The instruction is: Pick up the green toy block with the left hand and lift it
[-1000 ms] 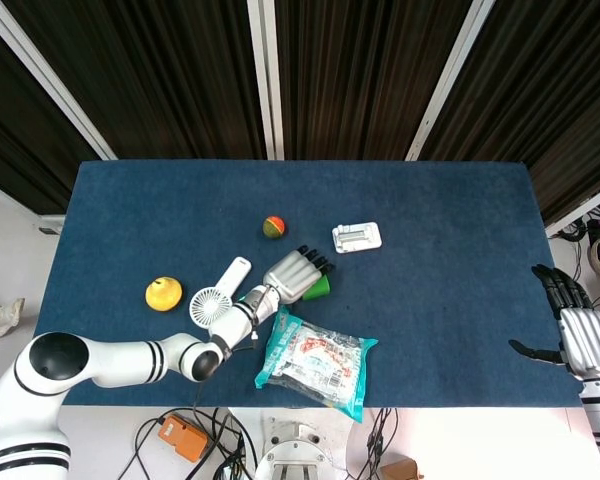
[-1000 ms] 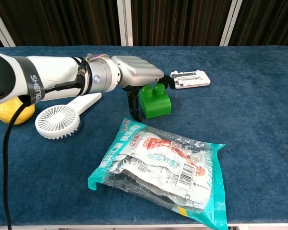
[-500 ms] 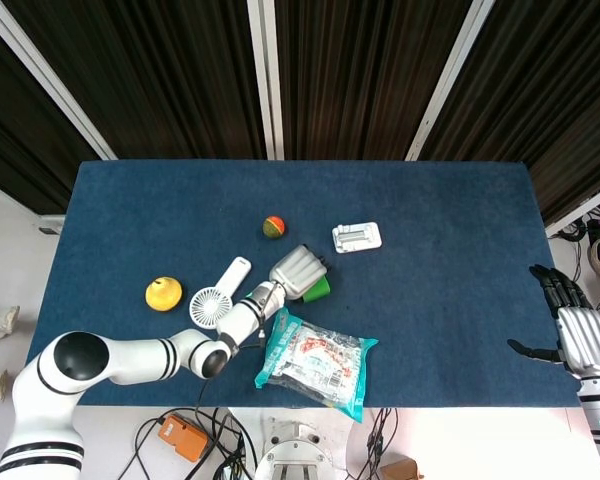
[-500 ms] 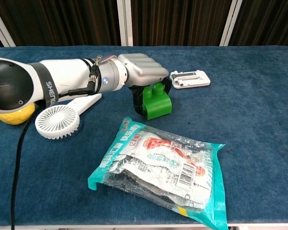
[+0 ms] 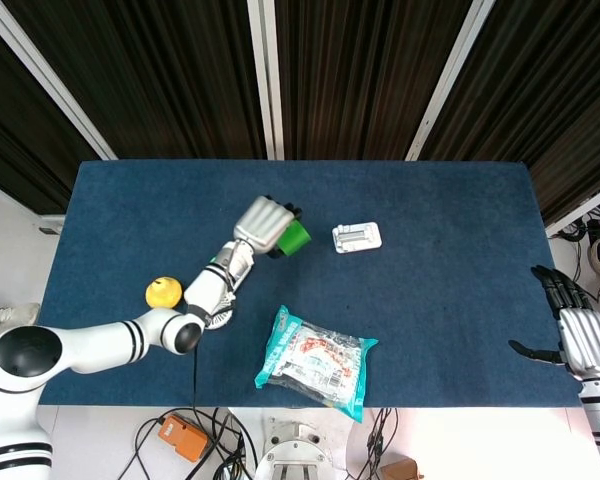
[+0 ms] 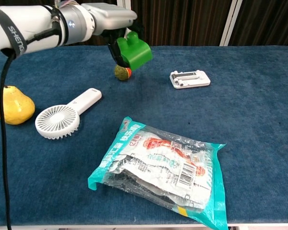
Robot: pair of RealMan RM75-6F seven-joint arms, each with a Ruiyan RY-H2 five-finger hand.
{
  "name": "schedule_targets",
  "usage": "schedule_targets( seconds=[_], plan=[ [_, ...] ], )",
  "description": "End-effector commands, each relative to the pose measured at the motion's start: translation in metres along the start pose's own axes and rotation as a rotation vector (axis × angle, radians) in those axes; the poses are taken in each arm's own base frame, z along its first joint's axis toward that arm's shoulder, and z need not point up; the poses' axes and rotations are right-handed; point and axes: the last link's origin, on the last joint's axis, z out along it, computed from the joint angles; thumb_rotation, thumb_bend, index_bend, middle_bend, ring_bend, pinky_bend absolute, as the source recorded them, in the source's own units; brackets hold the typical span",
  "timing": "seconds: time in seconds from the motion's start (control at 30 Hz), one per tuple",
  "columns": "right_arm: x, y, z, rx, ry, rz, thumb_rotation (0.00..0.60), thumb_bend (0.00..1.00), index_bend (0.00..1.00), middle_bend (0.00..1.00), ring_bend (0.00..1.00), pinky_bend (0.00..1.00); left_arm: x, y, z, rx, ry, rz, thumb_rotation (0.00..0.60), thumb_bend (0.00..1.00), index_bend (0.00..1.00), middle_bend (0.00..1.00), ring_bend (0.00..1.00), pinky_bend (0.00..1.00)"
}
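My left hand grips the green toy block and holds it in the air, a little above the blue table. The block hangs tilted under the hand's fingers in the chest view. My right hand stays at the table's right edge, fingers spread, holding nothing; the chest view does not show it.
A snack bag lies at the front middle. A white handheld fan and a yellow pear sit at the left. A small red-green ball lies below the lifted block, and a white plastic piece is further right.
My left hand closed around the green block on the table, then rose with it and drew back. The ball, hidden before in the chest view, now shows.
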Motion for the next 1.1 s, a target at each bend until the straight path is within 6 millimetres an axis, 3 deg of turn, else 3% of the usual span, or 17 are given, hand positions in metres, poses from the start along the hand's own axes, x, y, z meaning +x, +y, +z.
schedule_targets(
  seconds=[0.03,0.27,0.5,0.6,0.83,0.97,1.1],
  plan=[
    [0.0,0.001,-0.001,-0.006,0.0,-0.002,0.6,0.13,0.11,0.13,0.0,0.14,-0.006,-0.044,0.001,0.112,-0.036,0.018,0.6,0.2,0.37,0.4,0.5,0.41],
    [-0.001,0.0,-0.002,-0.016,-0.001,-0.005,0.6,0.13,0.11,0.13,0.0,0.14,-0.038,-0.087,0.0,0.237,-0.15,0.021,0.6,0.2,0.37,0.4,0.47,0.41],
    [-0.003,-0.001,0.0,-0.018,-0.008,-0.005,0.6,0.13,0.11,0.13,0.0,0.14,-0.064,-0.101,-0.005,0.277,-0.223,0.014,0.6,0.19,0.37,0.38,0.43,0.38],
    [-0.002,-0.002,0.001,-0.017,-0.004,-0.009,0.6,0.13,0.11,0.13,0.0,0.14,-0.069,-0.106,-0.007,0.294,-0.247,0.014,0.6,0.17,0.29,0.31,0.34,0.3],
    [-0.001,-0.001,-0.001,-0.021,-0.003,-0.007,0.6,0.13,0.11,0.13,0.0,0.14,-0.067,-0.111,-0.012,0.328,-0.223,-0.013,0.6,0.04,0.02,0.05,0.05,0.11],
    [-0.001,-0.002,0.0,-0.016,0.002,-0.005,0.6,0.13,0.11,0.13,0.0,0.14,-0.059,-0.112,-0.02,0.323,-0.211,-0.031,0.6,0.03,0.0,0.01,0.02,0.09],
    [0.001,0.0,-0.001,-0.015,0.006,-0.003,0.6,0.13,0.11,0.13,0.0,0.14,-0.036,-0.124,-0.04,0.362,-0.101,-0.123,0.6,0.03,0.0,0.01,0.02,0.06]
  ],
)
